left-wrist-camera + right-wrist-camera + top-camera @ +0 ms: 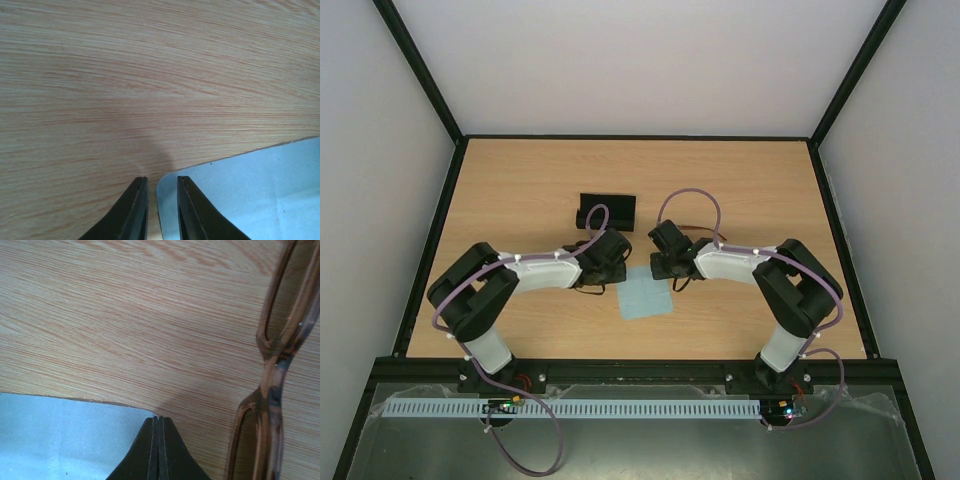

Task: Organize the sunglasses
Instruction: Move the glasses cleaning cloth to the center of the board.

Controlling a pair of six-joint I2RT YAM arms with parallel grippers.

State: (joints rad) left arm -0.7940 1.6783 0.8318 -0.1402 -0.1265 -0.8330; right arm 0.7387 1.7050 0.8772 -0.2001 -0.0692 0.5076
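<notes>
Partly cropped sunglasses (pixel 274 362), cloth (pixel 50 435) (also cropped)

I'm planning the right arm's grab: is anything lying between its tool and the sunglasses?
Nothing visible does. Only table wood shows between the shut right tool and the sunglasses beside it; the blue cloth spreads to the tool's other side.
</notes>
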